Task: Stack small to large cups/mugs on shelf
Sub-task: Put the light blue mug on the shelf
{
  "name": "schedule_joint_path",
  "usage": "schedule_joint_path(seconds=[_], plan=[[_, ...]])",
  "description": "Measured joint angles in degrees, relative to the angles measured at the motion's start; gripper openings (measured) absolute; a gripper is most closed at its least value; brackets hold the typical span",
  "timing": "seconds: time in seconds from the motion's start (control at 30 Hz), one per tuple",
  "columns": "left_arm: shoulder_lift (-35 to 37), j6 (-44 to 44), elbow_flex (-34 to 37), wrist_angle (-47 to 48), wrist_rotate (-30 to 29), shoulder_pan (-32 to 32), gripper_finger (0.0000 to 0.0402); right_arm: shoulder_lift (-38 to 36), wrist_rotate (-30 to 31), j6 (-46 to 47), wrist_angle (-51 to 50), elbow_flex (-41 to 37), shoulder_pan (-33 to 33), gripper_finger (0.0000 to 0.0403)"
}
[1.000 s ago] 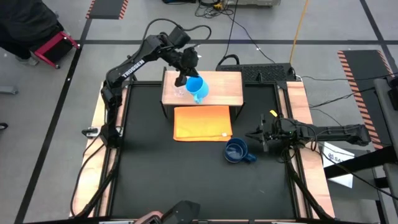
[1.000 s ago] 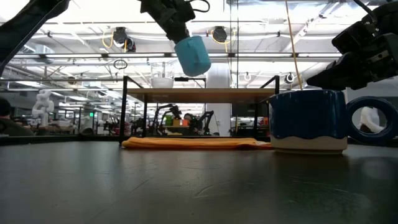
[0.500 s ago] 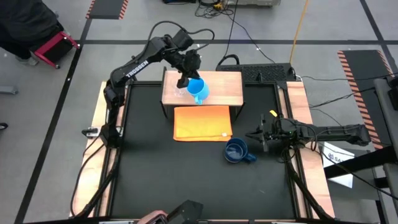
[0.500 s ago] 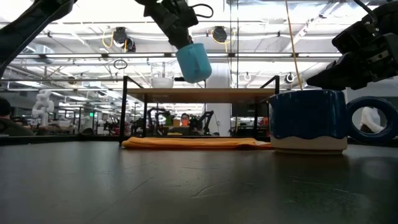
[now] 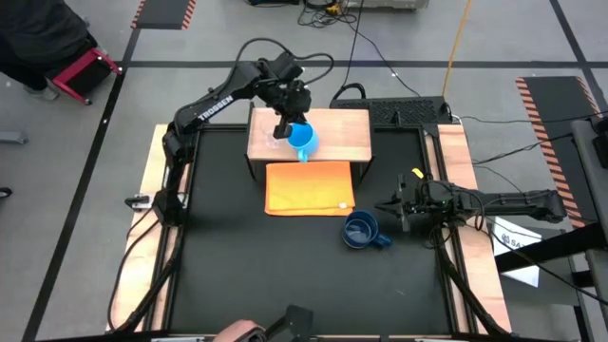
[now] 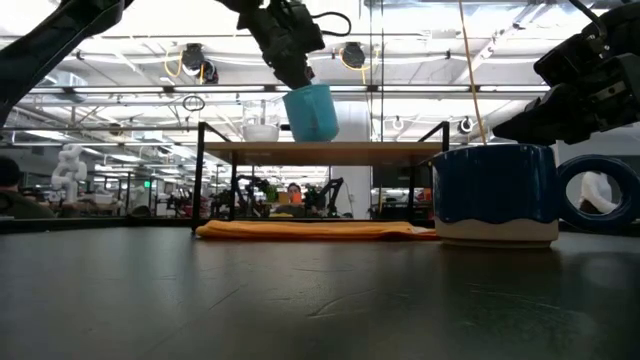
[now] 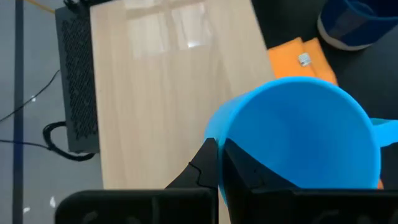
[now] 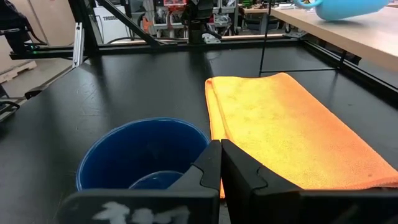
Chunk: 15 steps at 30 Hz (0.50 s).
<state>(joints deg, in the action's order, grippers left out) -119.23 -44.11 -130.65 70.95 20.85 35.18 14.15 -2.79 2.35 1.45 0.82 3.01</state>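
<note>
The left gripper (image 5: 290, 122) reaches over the shelf (image 5: 332, 138), its fingers (image 7: 211, 163) pinched on the rim of the light-blue mug (image 5: 302, 140). In the low view the mug (image 6: 311, 112) is down at the shelf board (image 6: 325, 150), tilted a little. In the left wrist view the mug's open mouth (image 7: 301, 140) fills the foreground over the pale wood of the shelf (image 7: 161, 87).

The tiny clear glass cup (image 5: 276, 138) stands on the shelf just beside the light-blue mug, on the side nearer the left arm; in the low view it shows as a pale bowl shape (image 6: 261, 131) on the board.

An orange cloth (image 5: 310, 187) lies flat on the table (image 5: 237, 266) in front of the shelf. The dark-blue mug (image 5: 362, 231) stands upright on the table near the cloth's corner, its handle turned toward the right arm. In the low view it sits large in the foreground (image 6: 497, 195).

The right gripper (image 5: 397, 210) waits low over the table just beside the dark-blue mug, apart from it. In the right wrist view its fingers (image 8: 214, 168) are pressed together, holding nothing, with the mug (image 8: 143, 152) directly ahead.
</note>
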Motion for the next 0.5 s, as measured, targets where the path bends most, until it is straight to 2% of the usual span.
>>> schedule_joint_path(seconds=[0.5], plan=[[-0.71, -0.48, -0.06, -1.98, -0.66, -0.09, 0.0004, 0.00, -0.01, -0.02, 0.02, 0.02, 0.01, 0.0000]])
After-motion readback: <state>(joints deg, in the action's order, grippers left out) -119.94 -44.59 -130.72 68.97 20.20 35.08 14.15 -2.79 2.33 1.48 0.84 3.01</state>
